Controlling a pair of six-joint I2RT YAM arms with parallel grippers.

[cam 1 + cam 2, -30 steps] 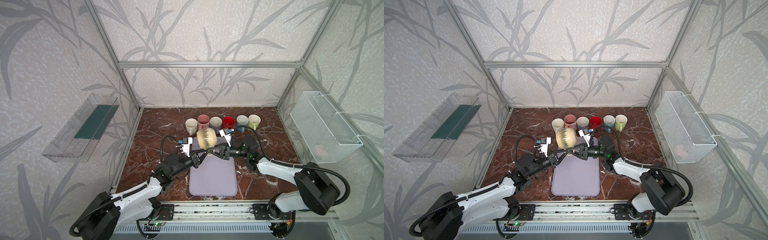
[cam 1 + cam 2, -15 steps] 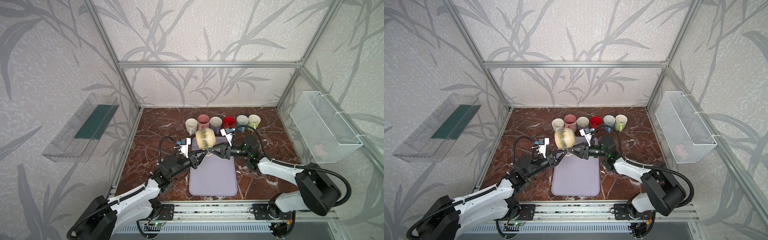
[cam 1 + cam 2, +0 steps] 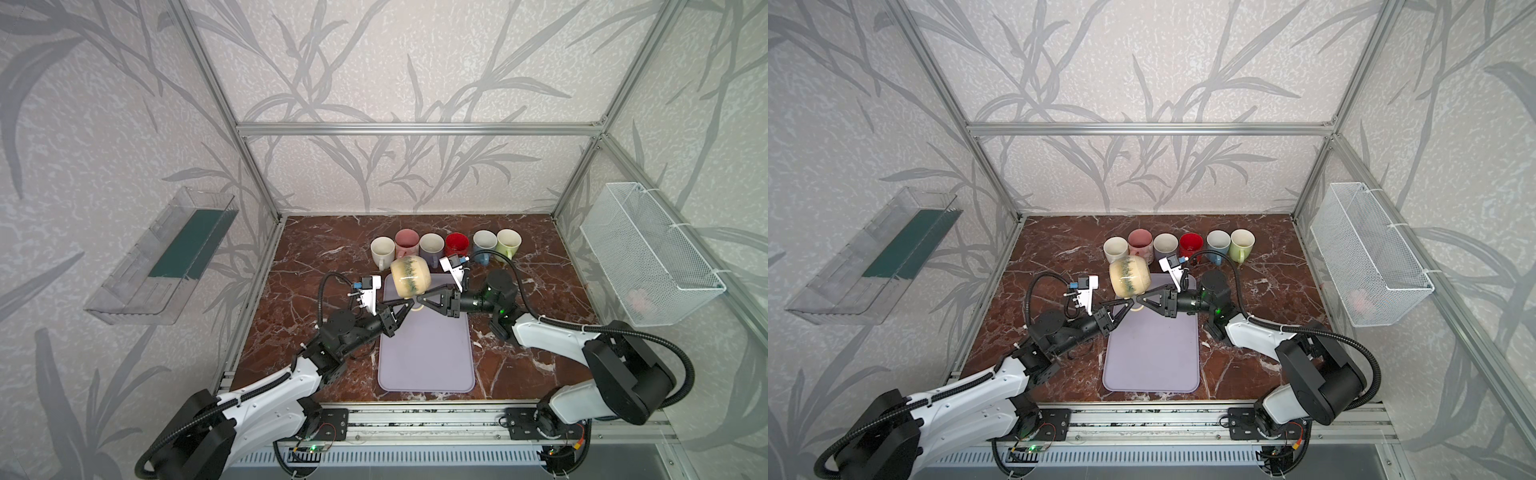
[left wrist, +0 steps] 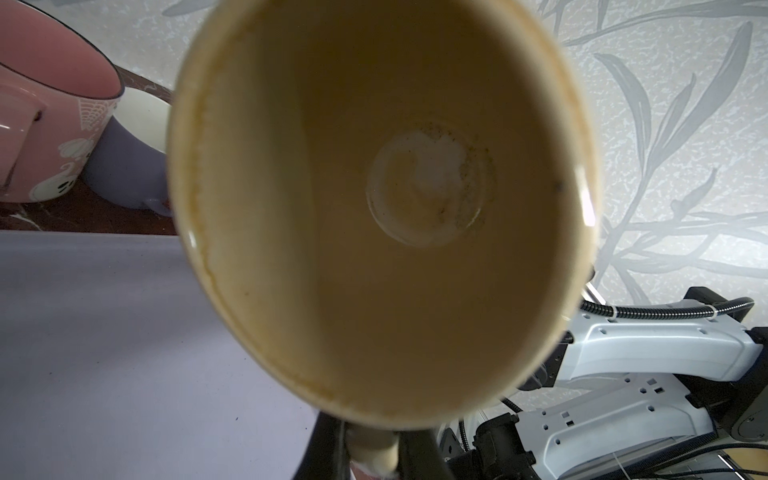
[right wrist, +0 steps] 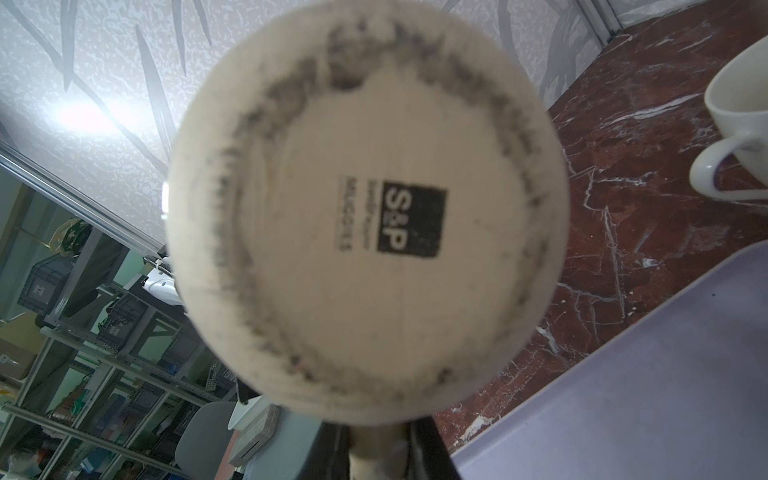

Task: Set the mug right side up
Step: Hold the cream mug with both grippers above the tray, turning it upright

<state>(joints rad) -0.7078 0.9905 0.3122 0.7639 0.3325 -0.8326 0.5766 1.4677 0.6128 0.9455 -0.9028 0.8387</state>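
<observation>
Cream mug (image 3: 409, 277) sideways mid-frame | we see left gripper (image 3: 409, 306), right gripper (image 3: 419, 299) both clamped on handle (image 4: 372, 451) | handover; next: one releases, other rotates upright

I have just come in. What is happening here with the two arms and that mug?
Both arms hold one cream mug in the air over the purple mat. It is tipped on its side, its mouth toward the left arm. The left gripper and the right gripper are each shut on its handle. Six other mugs stand upright behind.
</observation>
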